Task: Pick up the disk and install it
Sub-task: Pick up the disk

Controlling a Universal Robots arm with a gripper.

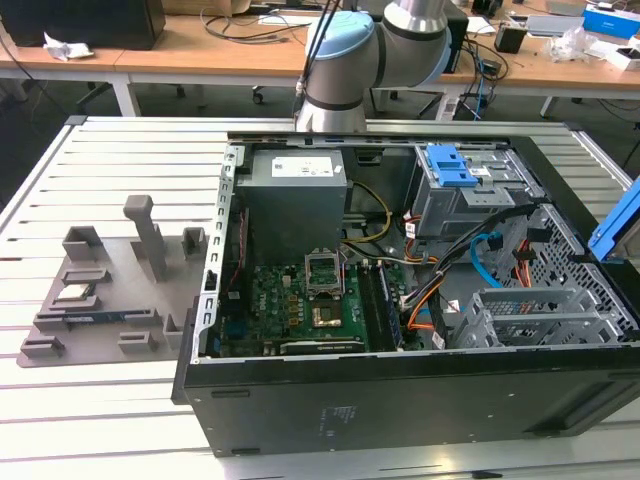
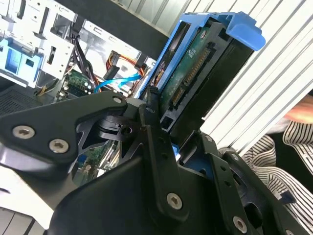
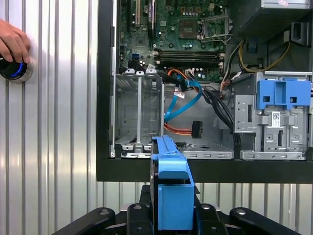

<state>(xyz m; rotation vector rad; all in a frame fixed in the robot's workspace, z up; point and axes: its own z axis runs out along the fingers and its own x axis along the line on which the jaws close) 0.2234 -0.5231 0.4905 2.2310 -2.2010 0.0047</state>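
Disk (image 3: 170,166) held edge-on.
Gripper (image 3: 170,209) is clamping it outside the case (image 3: 104,98), seemingly lining up with the bay (image 3: 138,112).

We see the computer case (image 1: 400,410) open on the slatted table (image 1: 100,160); the disk (image 1: 616,224) tilts at the exterior view's right.

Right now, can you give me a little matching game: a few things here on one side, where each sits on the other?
1 blue-bracketed silver metal disk
2 grey metal drive cage
3 person's hand
4 bright blue plastic latch

A on a round blue-lit button
B inside the case, empty
C held in the black gripper
D on the grey drive bay

Pairs: 1-C, 2-B, 3-A, 4-D
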